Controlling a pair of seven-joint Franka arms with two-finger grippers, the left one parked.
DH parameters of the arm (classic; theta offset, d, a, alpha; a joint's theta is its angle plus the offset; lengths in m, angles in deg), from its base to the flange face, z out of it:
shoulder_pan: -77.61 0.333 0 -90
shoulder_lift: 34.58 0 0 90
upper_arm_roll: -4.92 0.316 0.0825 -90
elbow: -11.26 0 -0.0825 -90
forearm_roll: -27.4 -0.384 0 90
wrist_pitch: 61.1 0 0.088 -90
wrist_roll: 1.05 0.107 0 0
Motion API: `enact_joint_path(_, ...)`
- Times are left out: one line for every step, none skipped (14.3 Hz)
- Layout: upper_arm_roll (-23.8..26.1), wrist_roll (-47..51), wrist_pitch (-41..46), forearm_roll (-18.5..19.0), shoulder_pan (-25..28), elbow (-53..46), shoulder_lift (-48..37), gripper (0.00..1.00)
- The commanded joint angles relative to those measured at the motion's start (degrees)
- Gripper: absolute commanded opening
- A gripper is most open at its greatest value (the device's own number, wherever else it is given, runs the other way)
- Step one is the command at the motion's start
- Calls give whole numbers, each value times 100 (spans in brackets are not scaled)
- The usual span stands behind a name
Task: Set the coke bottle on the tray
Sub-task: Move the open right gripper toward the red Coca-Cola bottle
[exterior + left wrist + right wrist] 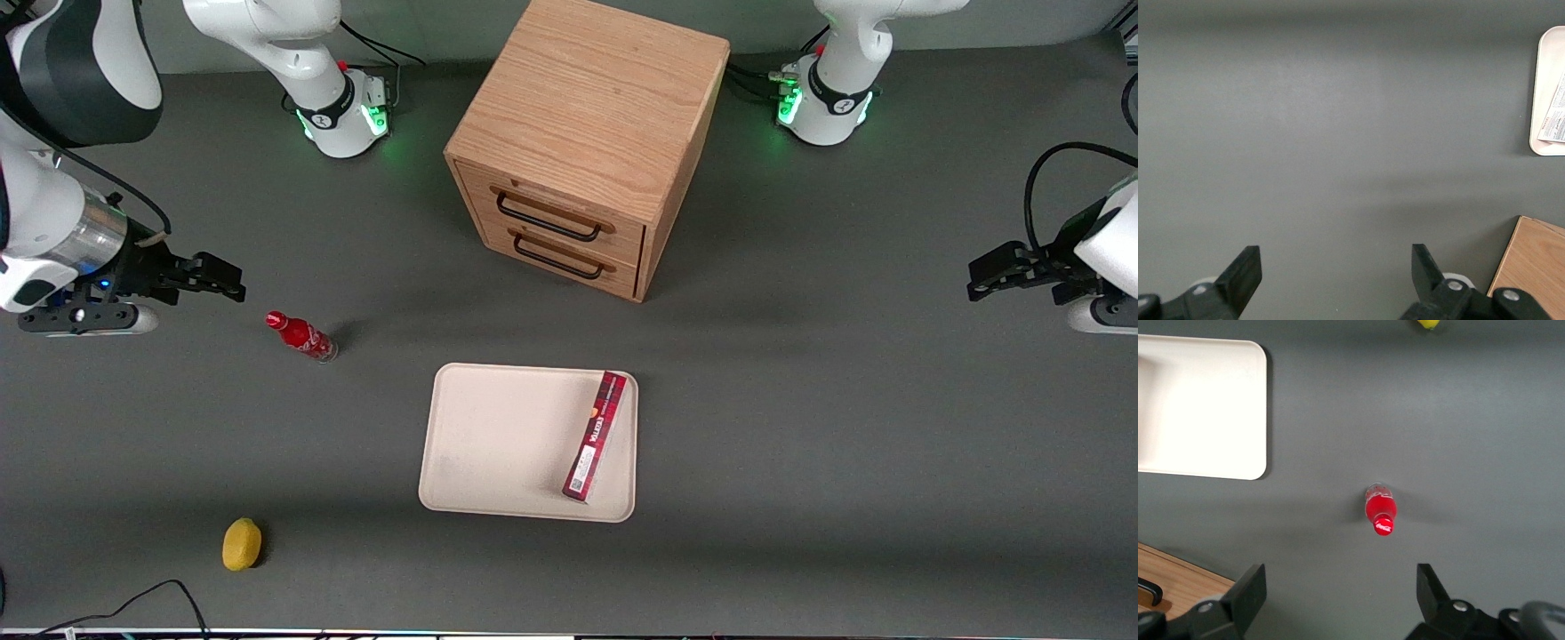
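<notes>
The coke bottle [302, 336], small with a red cap and red label, stands upright on the grey table toward the working arm's end. It also shows in the right wrist view [1380, 510]. The cream-beige tray [498, 440] lies flat near the table's middle, nearer the front camera than the cabinet; its corner shows in the right wrist view [1211, 407]. My right gripper [227, 277] is open and empty, held above the table, apart from the bottle and a little farther from the front camera than it. In the wrist view its two fingers stand wide apart [1338, 587].
A long dark-red box [596, 436] lies on the tray along the edge toward the parked arm. A wooden two-drawer cabinet [587, 133] stands farther from the front camera than the tray. A yellow lemon-like fruit [242, 543] lies near the table's front edge.
</notes>
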State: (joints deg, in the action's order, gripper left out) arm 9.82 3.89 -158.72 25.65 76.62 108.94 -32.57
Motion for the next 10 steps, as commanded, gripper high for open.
enact_joint_path(-86, 304, 286, 43, 73, -389, 107, 100)
enact_joint_path(-86, 306, 348, 34, 73, -504, 185, 100)
enact_joint_path(-86, 332, 418, 34, 73, -505, 221, 100)
enact_joint_path(-86, 349, 453, 34, 82, -461, 247, 100)
enact_joint_path(-86, 341, 454, 43, 82, -339, 247, 100)
enact_joint_path(-86, 332, 393, 43, 73, -216, 247, 100)
enact_joint_path(-86, 262, 331, 51, 47, -24, 239, 100)
enact_joint_path(-86, 236, 139, 43, -6, 222, 178, 100)
enact_joint_path(-86, 148, -132, 43, -50, 573, 107, 100)
enact_joint_path(-86, 52, -518, 51, -50, 994, -6, 100)
